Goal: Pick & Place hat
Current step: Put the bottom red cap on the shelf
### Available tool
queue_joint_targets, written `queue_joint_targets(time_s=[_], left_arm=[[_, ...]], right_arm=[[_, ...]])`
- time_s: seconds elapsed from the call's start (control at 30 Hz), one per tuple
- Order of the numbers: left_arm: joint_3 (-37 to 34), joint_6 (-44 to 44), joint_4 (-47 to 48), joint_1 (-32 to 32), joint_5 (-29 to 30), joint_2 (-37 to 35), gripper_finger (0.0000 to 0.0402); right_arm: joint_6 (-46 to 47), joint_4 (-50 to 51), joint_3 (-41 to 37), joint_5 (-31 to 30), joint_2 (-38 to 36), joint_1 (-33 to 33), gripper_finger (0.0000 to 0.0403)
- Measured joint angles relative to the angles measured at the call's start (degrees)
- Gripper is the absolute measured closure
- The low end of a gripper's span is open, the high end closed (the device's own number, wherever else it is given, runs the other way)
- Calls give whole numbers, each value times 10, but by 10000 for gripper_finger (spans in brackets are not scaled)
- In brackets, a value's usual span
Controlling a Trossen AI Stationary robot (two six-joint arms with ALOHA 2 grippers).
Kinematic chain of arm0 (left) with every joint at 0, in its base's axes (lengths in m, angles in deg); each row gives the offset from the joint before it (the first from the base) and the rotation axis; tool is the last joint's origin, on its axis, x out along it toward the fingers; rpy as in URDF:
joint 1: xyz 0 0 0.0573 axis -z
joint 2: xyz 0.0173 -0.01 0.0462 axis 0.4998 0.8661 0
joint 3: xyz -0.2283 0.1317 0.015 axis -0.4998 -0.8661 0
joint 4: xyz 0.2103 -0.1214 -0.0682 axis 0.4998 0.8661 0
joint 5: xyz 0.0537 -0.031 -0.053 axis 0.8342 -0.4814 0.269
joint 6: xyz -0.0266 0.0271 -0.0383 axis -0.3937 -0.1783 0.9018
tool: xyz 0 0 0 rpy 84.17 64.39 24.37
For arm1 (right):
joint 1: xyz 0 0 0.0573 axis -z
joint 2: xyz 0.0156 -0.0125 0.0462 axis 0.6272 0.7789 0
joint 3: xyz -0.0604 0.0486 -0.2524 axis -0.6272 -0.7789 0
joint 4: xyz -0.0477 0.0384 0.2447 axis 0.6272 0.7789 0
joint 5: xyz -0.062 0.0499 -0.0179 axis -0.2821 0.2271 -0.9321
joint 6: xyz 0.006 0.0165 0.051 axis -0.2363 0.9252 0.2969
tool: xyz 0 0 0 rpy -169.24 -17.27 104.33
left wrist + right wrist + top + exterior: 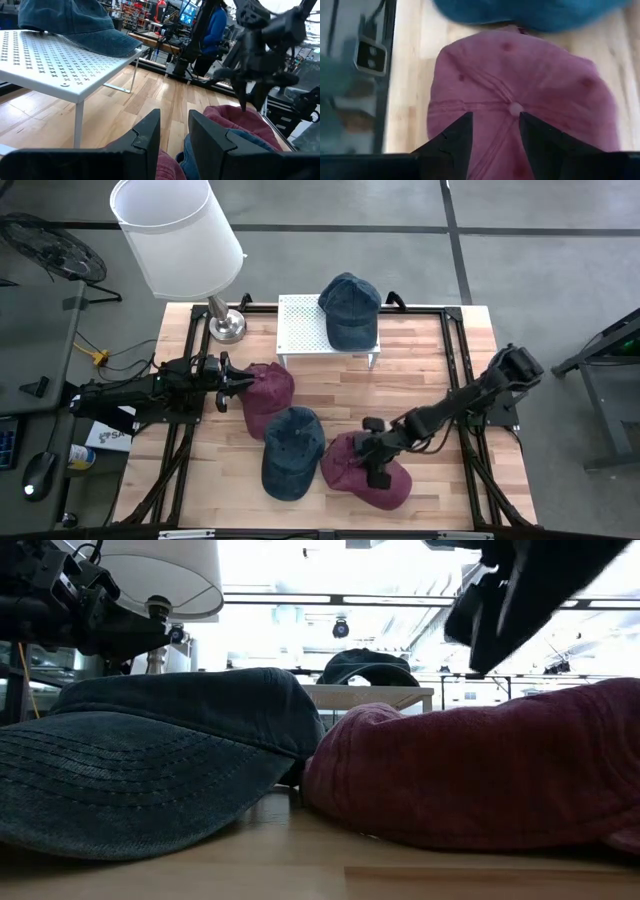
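My right gripper (492, 131) hangs with jaws spread just above a maroon cap (365, 465); my left gripper (232, 383) is open beside a second maroon cap (268, 392). Two denim caps: one (291, 450) touches the first maroon cap, one (350, 308) sits on the white rack (300, 328) beyond.

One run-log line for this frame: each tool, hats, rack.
left tool: open at maroon hat | right tool: open over front maroon hat | rack: one blue hat | table: one blue hat
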Motion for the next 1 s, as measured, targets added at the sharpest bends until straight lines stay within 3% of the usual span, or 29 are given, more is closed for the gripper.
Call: queue_joint_targets(time_s=[0.13,0.23,0.67,1.0], left_arm=[[0,0,0,0,0,0,301],[0,0,0,0,0,0,301],[0,0,0,0,0,0,301],[0,0,0,0,0,0,301]], right_arm=[[-118,-38,0,0,40,-8,249],[-156,-50,0,-9,63,-11,249],[-191,-24,0,-59,97,6,249],[-255,-22,0,-32,100,9,248]])
